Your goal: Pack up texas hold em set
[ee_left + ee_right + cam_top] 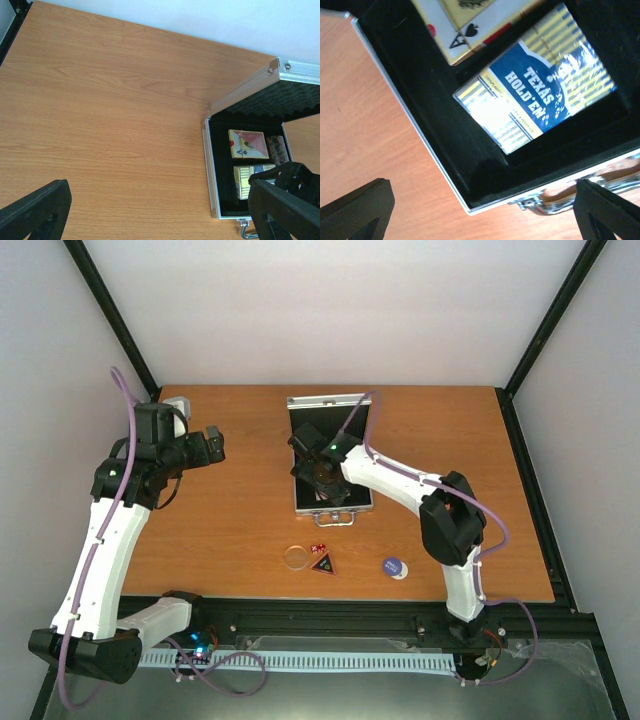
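Over the table, top camera: we see the case [322, 412] lying open at the far middle of the table [230, 520]. Its lid stands upright on the far side and its handle [333, 519] faces the arms.
Right arm, top camera: the right gripper [318, 472] hangs over the open tray of the case. From this height we cannot tell how its jaws stand.
Left arm, top camera: the left gripper [210, 445] hovers over bare wood well to the left of the case, turned toward it.
Loose pieces, top camera: the clear disc [296, 557], red dice [318, 548] and black triangle [322, 563] lie close together on the table, nearer the arms than the handle. The blue disc [395, 567] lies apart on their right.
Left jaws, left wrist camera: we see the two fingers [35, 210] spread wide with only table between them, released and empty.
Case contents, left wrist camera: the pink deck [247, 144] lies in the black lining with the brown chip stack [277, 149] just beside it. The blue-yellow deck [247, 180] sits in the next pocket toward the handle, partly hidden by the right arm.
Right jaws, right wrist camera: we see the fingers [355, 210] wide apart and holding nothing.
Decks, right wrist camera: the blue-yellow deck lies flat in its pocket directly below, with the pink deck at the top edge.
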`<action>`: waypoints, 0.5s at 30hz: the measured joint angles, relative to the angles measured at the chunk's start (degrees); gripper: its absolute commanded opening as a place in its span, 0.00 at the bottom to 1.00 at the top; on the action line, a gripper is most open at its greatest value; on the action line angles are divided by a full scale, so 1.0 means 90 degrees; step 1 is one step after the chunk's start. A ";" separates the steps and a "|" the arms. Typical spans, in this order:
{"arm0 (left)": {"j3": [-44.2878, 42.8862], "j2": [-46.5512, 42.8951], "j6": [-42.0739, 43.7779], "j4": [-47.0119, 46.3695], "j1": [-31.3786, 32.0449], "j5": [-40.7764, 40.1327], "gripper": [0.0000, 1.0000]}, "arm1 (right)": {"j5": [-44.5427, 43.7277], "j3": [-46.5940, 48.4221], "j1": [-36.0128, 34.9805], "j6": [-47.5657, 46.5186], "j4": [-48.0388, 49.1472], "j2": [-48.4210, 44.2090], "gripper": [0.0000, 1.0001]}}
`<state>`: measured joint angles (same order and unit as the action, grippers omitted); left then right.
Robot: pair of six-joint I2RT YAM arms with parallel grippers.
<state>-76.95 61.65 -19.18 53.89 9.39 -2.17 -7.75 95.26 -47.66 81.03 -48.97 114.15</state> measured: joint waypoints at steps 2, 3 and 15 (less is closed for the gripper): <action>0.0000 0.0000 0.0000 0.0002 0.0000 0.0002 1.00 | -0.0019 0.0202 0.0000 -0.0923 -0.0282 0.0000 1.00; 0.0000 0.0000 0.0000 0.0002 0.0000 0.0002 1.00 | -0.0044 0.0308 0.0000 -0.1426 -0.0406 0.0000 1.00; 0.0002 0.0000 0.0000 0.0000 0.0000 0.0000 1.00 | -0.1207 -0.0129 0.0095 -0.5202 -0.0291 0.0000 1.00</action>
<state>-76.93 61.65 -19.18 53.89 9.39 -2.17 -18.61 94.11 -46.81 34.22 -51.59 114.15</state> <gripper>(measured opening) 0.998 0.999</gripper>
